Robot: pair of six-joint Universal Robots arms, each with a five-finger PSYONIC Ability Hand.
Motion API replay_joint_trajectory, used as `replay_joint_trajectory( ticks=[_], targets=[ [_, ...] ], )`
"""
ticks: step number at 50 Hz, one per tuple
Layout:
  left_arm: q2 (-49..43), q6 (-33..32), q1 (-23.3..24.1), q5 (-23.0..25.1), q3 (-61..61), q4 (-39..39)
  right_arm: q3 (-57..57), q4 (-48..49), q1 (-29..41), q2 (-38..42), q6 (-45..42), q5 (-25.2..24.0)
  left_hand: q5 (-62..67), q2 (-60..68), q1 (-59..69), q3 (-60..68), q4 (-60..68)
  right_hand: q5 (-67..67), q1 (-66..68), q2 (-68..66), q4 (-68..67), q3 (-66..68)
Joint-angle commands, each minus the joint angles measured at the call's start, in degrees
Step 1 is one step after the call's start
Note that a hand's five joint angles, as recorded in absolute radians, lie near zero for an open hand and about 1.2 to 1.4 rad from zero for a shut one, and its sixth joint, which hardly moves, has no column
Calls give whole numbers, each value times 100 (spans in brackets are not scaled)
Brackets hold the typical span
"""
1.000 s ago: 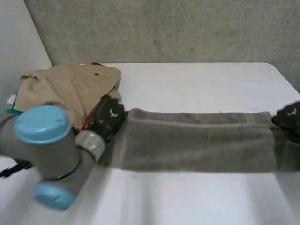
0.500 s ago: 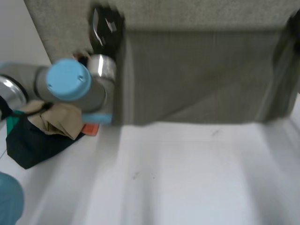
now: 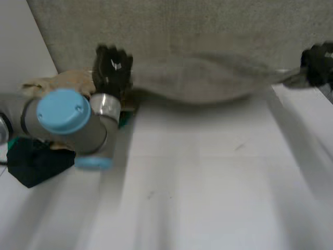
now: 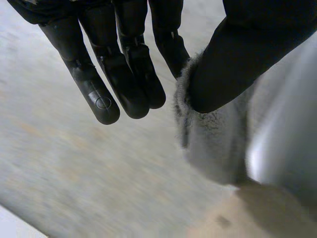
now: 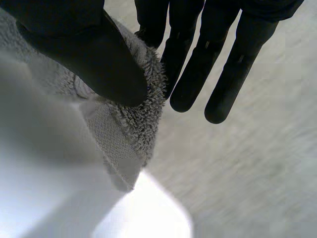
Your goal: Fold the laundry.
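A grey towel (image 3: pixel 208 86) hangs stretched and sagging between my two hands, above the far side of the white table (image 3: pixel 208 182). My left hand (image 3: pixel 112 65) holds its left end. In the left wrist view the thumb (image 4: pixel 247 54) pinches a towel corner (image 4: pixel 208 144) against the straight fingers (image 4: pixel 124 74). My right hand (image 3: pixel 317 62) holds the other end at the far right. In the right wrist view its thumb (image 5: pixel 84 49) presses a fluffy towel corner (image 5: pixel 133 124) against the fingers (image 5: pixel 198 64).
A heap of tan clothing (image 3: pixel 52 83) lies at the table's left, with a dark cloth (image 3: pixel 34 159) in front of it. My left arm's blue-capped joint (image 3: pixel 62 112) hovers over that heap. A concrete wall (image 3: pixel 182 31) stands behind the table.
A second ago the towel lay as a flat strip on the table. Both hands lifted it high so that it hung down; now it is swung back toward the wall, sagging between them.
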State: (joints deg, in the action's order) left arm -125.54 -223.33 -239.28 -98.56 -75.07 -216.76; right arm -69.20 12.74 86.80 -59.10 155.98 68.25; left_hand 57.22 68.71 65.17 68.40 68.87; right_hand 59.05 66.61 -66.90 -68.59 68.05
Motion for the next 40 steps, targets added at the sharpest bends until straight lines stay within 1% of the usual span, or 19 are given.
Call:
replay_joint_trajectory(
  ticks=[1,4,8,9,10,11,12,13,15,16,18,21,24,25,28,31,32,36,40],
  targets=[
    [301,-53,215,22,-1289,362,-865,-955,-303,-40,-725,-171,1278,1129,1483,1160,1113,1095,1339,-1310,-1141,1195],
    [696,-114,251,22,-1948,730,-1068,-1536,-488,-58,-1157,-136,1278,1129,1483,1160,1113,1095,1339,-1310,-1141,1195],
    [1443,-298,259,13,-2722,1494,-1437,-2950,-892,-523,-2017,-119,1278,1129,1483,1160,1113,1095,1339,-1310,-1141,1195],
    [1601,-351,259,13,-2871,1705,-1603,-3597,-1076,-811,-2446,-110,1278,1129,1483,1160,1113,1095,1339,-1310,-1141,1195],
    [1768,-421,259,4,-2986,1933,-1692,-3917,-1182,-945,-2694,-101,1278,1129,1483,1160,1113,1095,1339,-1310,-1141,1195],
    [2161,-631,286,4,-3274,2597,-1797,-4216,-1305,-1068,-2975,-101,1278,1129,1483,1160,1113,1095,1339,-1310,-1141,1195],
    [2243,-676,286,4,-3329,2751,-1999,-4723,-1541,-1321,-3491,-101,1278,1129,1483,1160,1113,1095,1339,-1310,-1141,1195],
    [2523,-790,321,4,-3521,3310,-2114,-4981,-1657,-1472,-3783,-136,1278,1129,1483,1160,1113,1095,1339,-1310,-1141,1195],
    [2771,-844,347,39,-3663,3832,-2386,-5333,-1894,-1814,-4380,-171,1278,1129,1483,1160,1113,1095,1339,-1310,-1141,1195],
    [2954,-844,365,48,-3768,4321,-2466,-5335,-1939,-1903,-4532,-180,1278,1129,1483,1160,1113,1095,1339,-1310,-1141,1195],
    [3000,-835,365,74,-3787,4475,-2633,-5239,-2018,-2070,-4691,-198,1278,1129,1483,1160,1113,1095,1339,-1310,-1141,1195],
    [2991,-826,365,206,-3752,4362,-2695,-5072,-2001,-2071,-4604,-198,1278,1129,1483,1160,1113,1095,1339,-1310,-1141,1195],
    [2816,-818,295,381,-3611,3774,-2713,-4607,-1931,-2053,-4341,-233,1278,1129,1483,1160,1113,1095,1339,-1310,-1141,1195],
    [2520,-817,295,460,-3454,3320,-2686,-4188,-1791,-1932,-4079,-259,1278,1129,1483,1160,1113,1095,1339,-1310,-1141,1195],
    [1965,-844,312,505,-3050,2475,-2485,-3342,-1413,-1475,-3541,-207,1278,1129,1483,1160,1113,1095,1339,-1310,-1141,1195],
    [1543,-844,295,505,-2637,1929,-2125,-2701,-992,-1001,-3076,-32,1278,1129,1483,1160,1113,1095,1339,-1310,-1141,1195],
    [1202,-861,286,479,-2331,1631,-2072,-2550,-894,-912,-2987,22,1278,1129,1483,1160,1113,1095,1339,-1310,-1141,1195],
    [384,-888,286,426,-1461,1242,-1781,-1926,-577,-542,-2679,329,1278,1129,1483,1160,1113,1095,1339,-1310,-1141,1195],
    [-145,-905,242,365,-748,1232,-1562,-1109,-401,-138,-2591,496,1278,1129,1483,1160,1113,1095,1339,-1310,-1141,1195]
  ],
)
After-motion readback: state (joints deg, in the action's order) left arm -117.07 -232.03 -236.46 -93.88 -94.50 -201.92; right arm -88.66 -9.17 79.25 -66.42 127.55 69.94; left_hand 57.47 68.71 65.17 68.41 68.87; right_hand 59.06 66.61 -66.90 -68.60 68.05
